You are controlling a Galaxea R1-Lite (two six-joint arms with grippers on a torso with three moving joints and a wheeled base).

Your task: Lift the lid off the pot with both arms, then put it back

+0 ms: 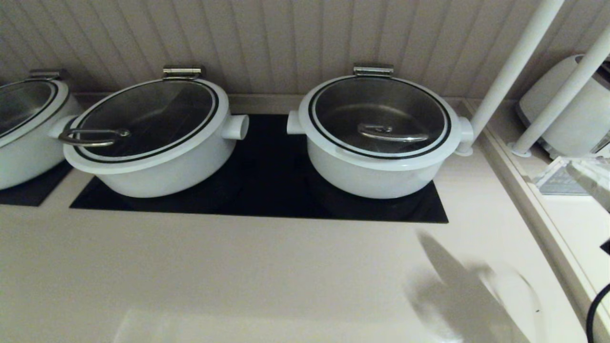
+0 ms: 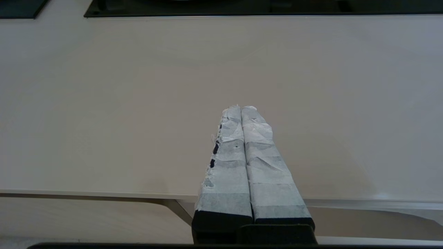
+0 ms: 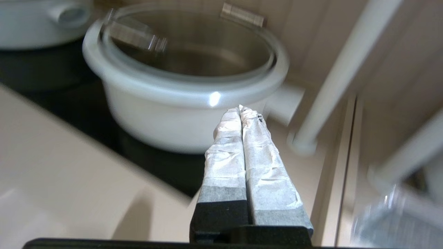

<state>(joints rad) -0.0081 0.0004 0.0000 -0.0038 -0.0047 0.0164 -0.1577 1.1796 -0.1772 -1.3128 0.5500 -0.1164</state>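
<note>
The pot (image 1: pixel 376 178) is the right-hand white pot on the black cooktop, with stub handles on both sides. The glass lid (image 1: pixel 381 114) lies closed on it, with the steel hinge (image 1: pixel 373 70) at the back and the curved bar handle (image 1: pixel 393 133) inside the glass. My right gripper (image 1: pixel 429 245) is at the right edge of the head view, in front of the pot and to its right. In the right wrist view it (image 3: pixel 240 108) is shut and empty, pointing at the pot's wall (image 3: pixel 166 117) near a stub handle (image 3: pixel 285 103). My left gripper (image 2: pixel 241 108) is shut and empty over bare counter.
A similar pot with an overhanging loop-handle lid (image 1: pixel 152 138) stands to the left, and a third pot (image 1: pixel 24 124) at the far left. Two white posts (image 1: pixel 514 62), a raised ledge (image 1: pixel 524 190) and a white appliance (image 1: pixel 567 109) stand to the right. The counter's front edge (image 2: pixel 86 192) is near the left gripper.
</note>
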